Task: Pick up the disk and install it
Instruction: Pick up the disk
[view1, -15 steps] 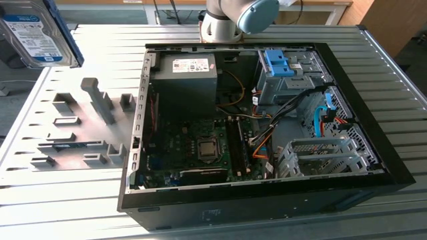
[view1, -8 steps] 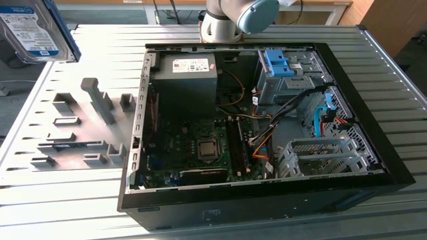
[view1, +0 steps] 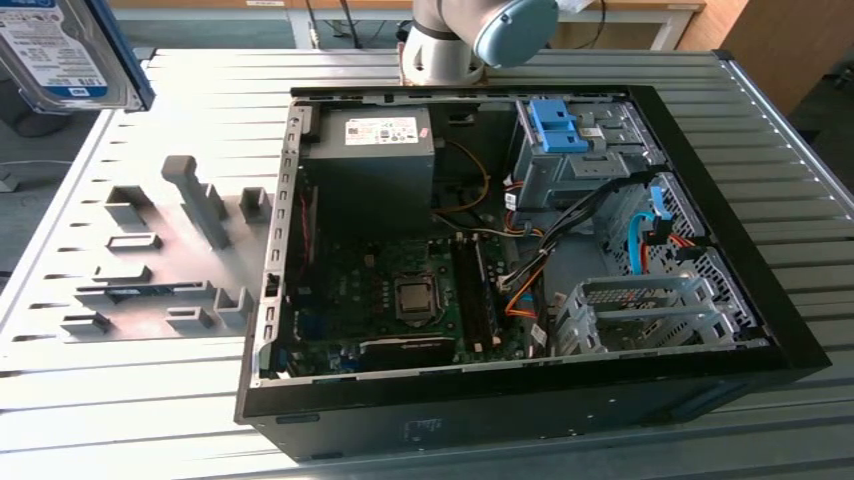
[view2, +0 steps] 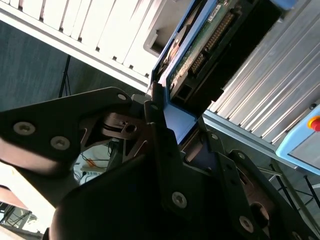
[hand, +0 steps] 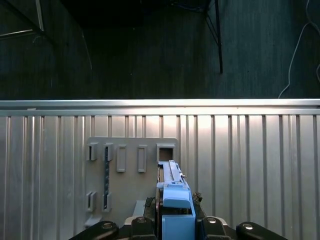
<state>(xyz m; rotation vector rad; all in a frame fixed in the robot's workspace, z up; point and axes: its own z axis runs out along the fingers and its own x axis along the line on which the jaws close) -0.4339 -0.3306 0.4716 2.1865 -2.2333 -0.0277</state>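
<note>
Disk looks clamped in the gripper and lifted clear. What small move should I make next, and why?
Probably carry it toward the exterior view's right. The gripper is shut on the disk, which hangs high above the grey slotted holder, off to the side of the open computer case; the case's empty metal drive cage sits toward the view's right.

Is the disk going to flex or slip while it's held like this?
Probably rigid: the disk is a metal-bodied slab. Likely dense, so it may lever in the gripper, which clamps its smooth blue plastic rail.
</note>
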